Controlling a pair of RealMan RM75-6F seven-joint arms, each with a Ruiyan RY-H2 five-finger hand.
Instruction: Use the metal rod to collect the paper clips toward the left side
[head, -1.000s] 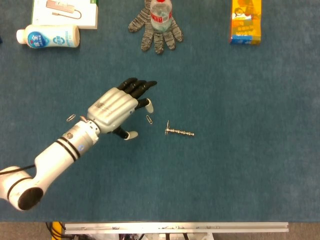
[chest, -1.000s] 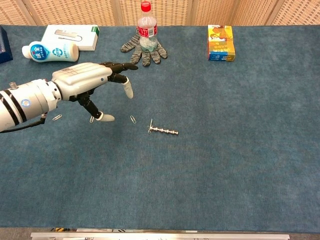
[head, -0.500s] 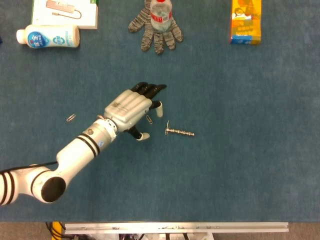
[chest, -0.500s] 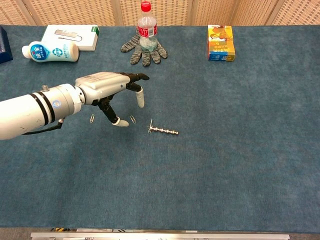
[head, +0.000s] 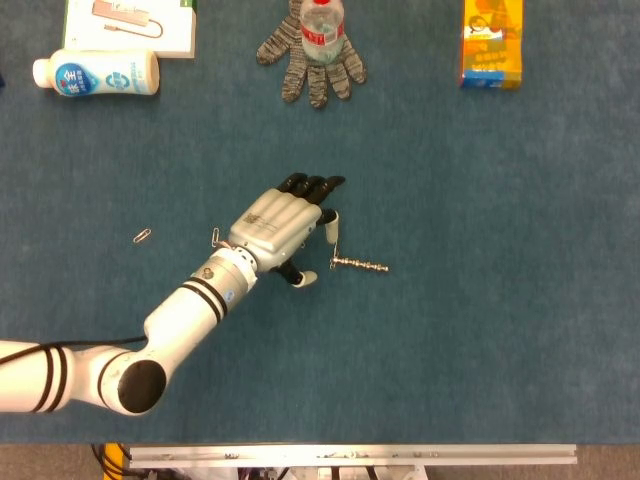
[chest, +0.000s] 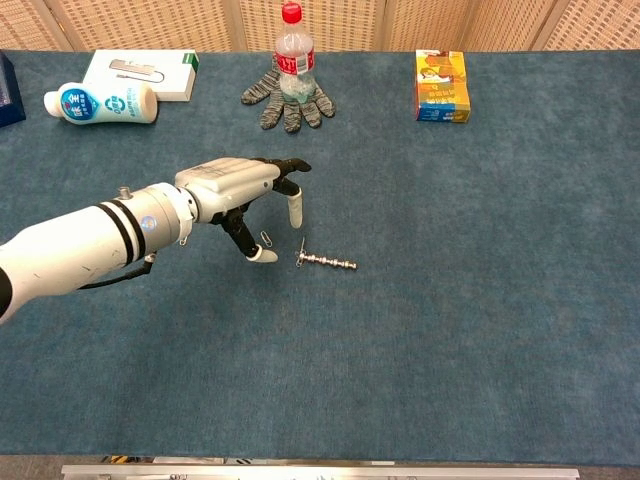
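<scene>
Left hand (head: 278, 226) hangs over the middle of the table (head: 480, 330), palm down, with its fingers spread and slightly bent. It holds nothing. One pale fingertip (chest: 295, 212) is just beside the left end of the metal rod (head: 358, 265), but the pictures do not show if it touches it. The thumb tip (chest: 262, 255) is low near the cloth, a little to the left of the rod. The right hand does not appear in either view.

The metal rod lies flat on the blue cloth near the centre of the table, with its long side running left to right. Its left end has a short cross piece.

One paper clip (chest: 266, 239) lies under the hand, between the thumb and the other fingers, as the chest view shows. A second paper clip (head: 215, 238) shows at the left side of the hand in the head view. A third paper clip (head: 143, 236) lies well apart, further toward the left edge.

Along the far edge stand a clear plastic bottle with a red cap (chest: 292, 55) on a grey knitted glove (head: 312, 62), a yellow carton (head: 492, 45) to the right, and a white lotion bottle (head: 96, 74) lying on its side beside a white and green box (head: 130, 25) near the far left corner.
</scene>
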